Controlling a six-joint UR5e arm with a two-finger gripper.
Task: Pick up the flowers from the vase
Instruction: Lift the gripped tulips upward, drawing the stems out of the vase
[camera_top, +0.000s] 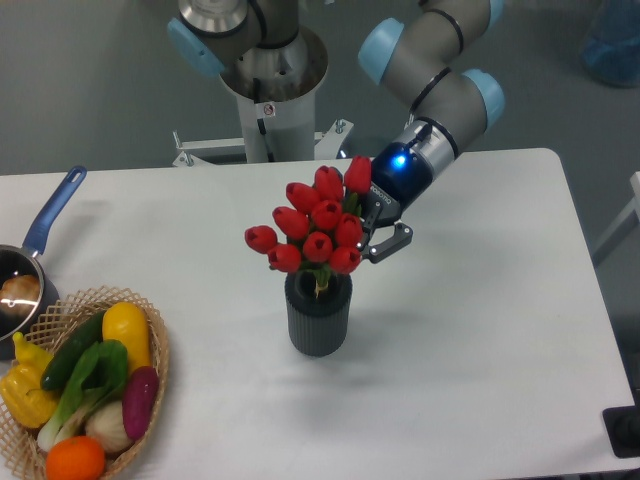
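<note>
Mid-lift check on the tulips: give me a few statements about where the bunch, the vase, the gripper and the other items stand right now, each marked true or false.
1. The gripper is closed on the right side of the flowers. True.
2. The flowers are completely clear of the vase. False: the pale stems still dip into its mouth.
3. The vase has tipped over. False: it stands upright on the table.
4. The wicker basket of vegetables sits at the front left corner. True.
5. The saucepan stands right of the vase. False: it is at the left edge.
</note>
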